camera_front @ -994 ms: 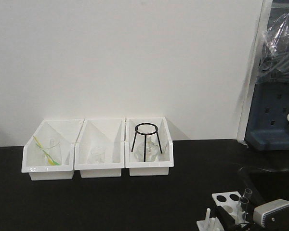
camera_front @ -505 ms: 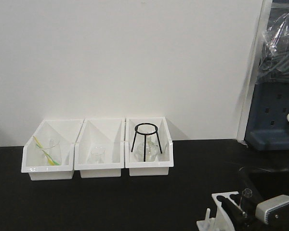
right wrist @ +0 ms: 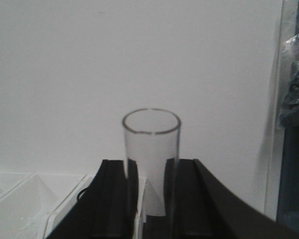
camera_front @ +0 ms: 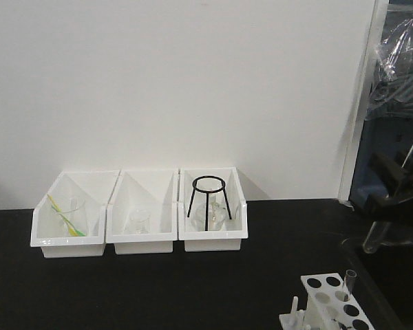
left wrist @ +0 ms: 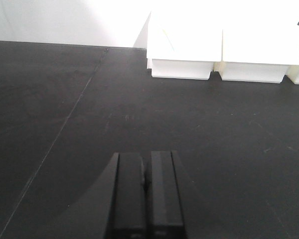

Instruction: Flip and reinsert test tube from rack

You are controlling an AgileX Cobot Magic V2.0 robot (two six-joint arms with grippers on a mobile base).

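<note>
The white rack (camera_front: 328, 297) stands at the table's front right, with one clear tube (camera_front: 347, 283) upright in a back hole. My right gripper (camera_front: 394, 198) is raised above and to the right of the rack, shut on a clear test tube (camera_front: 373, 237) that hangs tilted, its rounded end lowest. In the right wrist view the tube (right wrist: 150, 149) sits between the black fingers (right wrist: 114, 199), open mouth at the top. My left gripper (left wrist: 145, 191) is shut and empty over the black table (left wrist: 65, 99).
Three white open-fronted bins (camera_front: 141, 237) stand against the back wall; the right one holds a black tripod (camera_front: 209, 203), the others hold glassware. A blue-grey unit (camera_front: 392, 158) and plastic wrap stand at the right edge.
My right gripper has lifted the test tube out of the rack and moved up and to the right. The rack's top plate now shows in full.
</note>
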